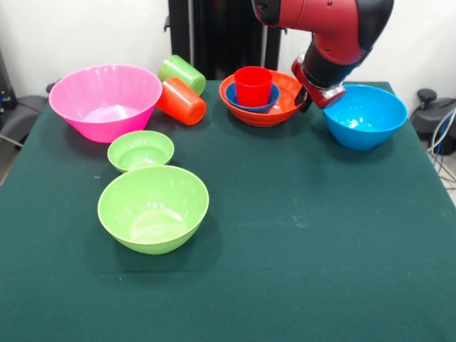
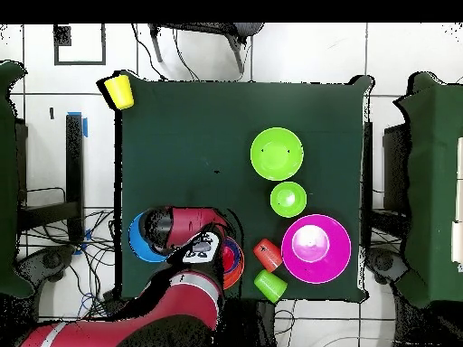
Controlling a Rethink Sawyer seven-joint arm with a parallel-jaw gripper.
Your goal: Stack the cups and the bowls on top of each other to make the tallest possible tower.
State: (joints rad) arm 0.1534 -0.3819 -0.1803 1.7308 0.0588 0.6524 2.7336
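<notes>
**Tower barely begun: red cup in dark blue bowl in orange bowl, arm beside it**

In the front view the tower stands at the far side of the green table, a little right of centre. Its base is the wide shallow orange bowl; inside it sits the small dark blue bowl, and the red cup stands upright, mouth up, in that bowl.

The red and black arm comes down from the top right. Its gripper is at the orange bowl's right rim, beside the large blue bowl, which sits upright just right of the tower. Only the dark fingertips show, so whether the jaws are apart or together cannot be told.

At the far left stands the huge pink bowl, mouth up. Between it and the tower two cups lie on their sides: the orange cup and, just behind it, the light green cup. Nearer the camera, the small green bowl sits just in front of the pink bowl, and the large green bowl sits nearer again, both mouth up.

The overhead view shows the yellow cup on the table, right at its corner farthest from the robot, well apart from everything else.
</notes>
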